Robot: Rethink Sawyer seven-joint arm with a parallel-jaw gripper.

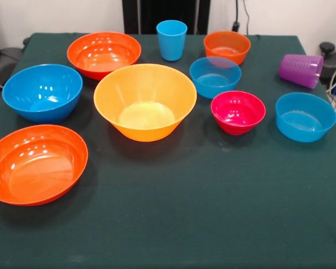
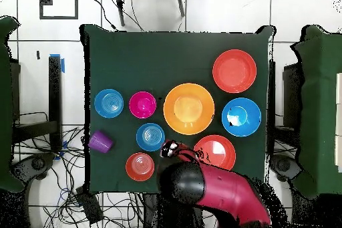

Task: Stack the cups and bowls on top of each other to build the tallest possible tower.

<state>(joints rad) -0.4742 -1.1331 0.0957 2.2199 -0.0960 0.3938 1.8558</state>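
Overhead view: red arm [image 2: 220,195] reaches over the table's [image 2: 120,58] near edge; its end effector is visible, gripper open and empty. Front view: bowls and cups lie unstacked; purple cup [image 1: 301,70] tipped sideways.

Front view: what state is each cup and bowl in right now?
Blue cup: upright, standing alone.
Purple cup: tipped on its side at the table edge.
Yellow-orange bowl: upright, empty.
Large blue bowl: upright, empty.
Pink bowl: upright, empty.
Nothing is stacked yet.
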